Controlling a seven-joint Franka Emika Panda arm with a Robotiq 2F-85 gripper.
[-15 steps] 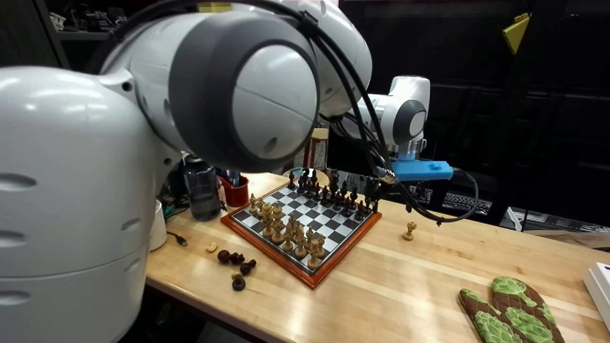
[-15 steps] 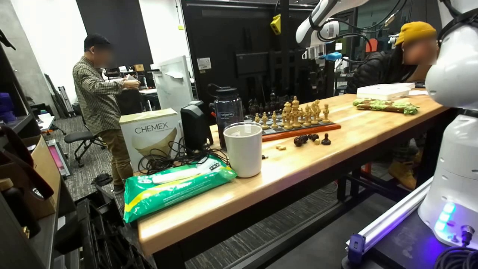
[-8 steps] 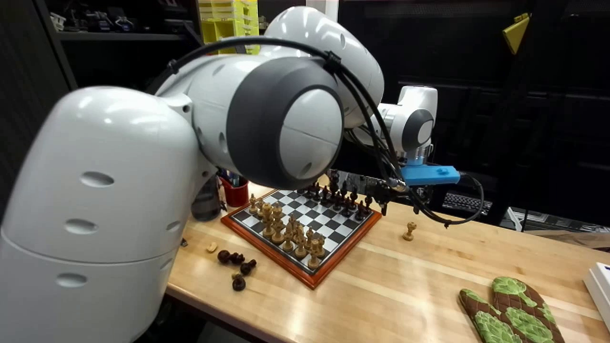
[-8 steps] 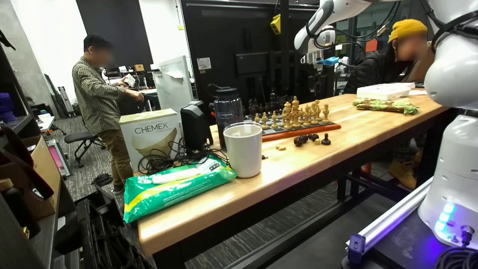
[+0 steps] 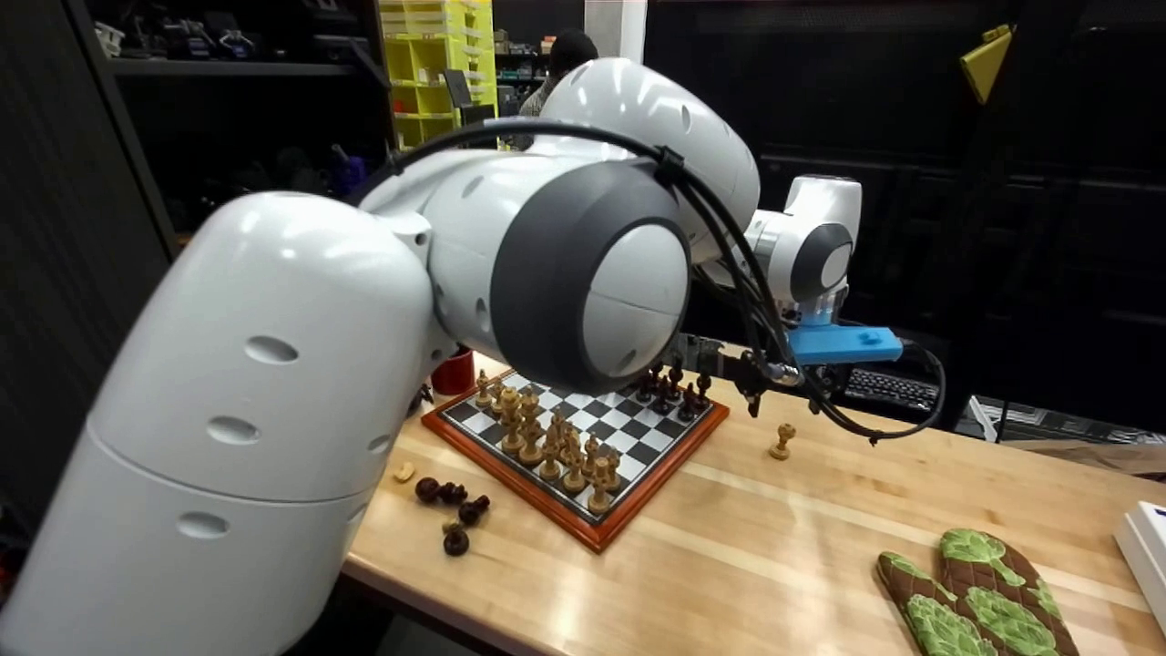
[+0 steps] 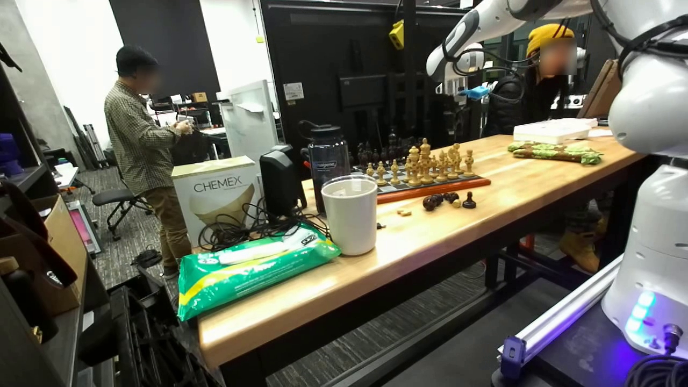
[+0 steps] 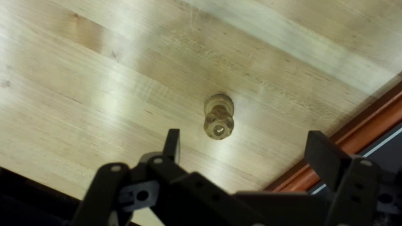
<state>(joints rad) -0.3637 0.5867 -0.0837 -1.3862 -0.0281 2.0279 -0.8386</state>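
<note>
My gripper is open and empty, with its two black fingers wide apart in the wrist view. It also shows in an exterior view, above the table just beyond the board's right corner. A light wooden chess piece stands upright on the table, ahead of the fingertips and not touched. It also shows in an exterior view, right of the chessboard. The board's red-brown rim passes under the right finger. Light pieces and dark pieces stand on the board, partly hidden by the arm.
Several loose dark pieces lie near the table's front edge. A patterned oven mitt and a white box are farther along. A white cup, a dark bottle and a green packet stand at one end. A person is behind the table.
The arm has swung to the right and down in an exterior view. The gripper has moved from beside the dark pieces toward the lone light piece. The chess pieces have not moved.
</note>
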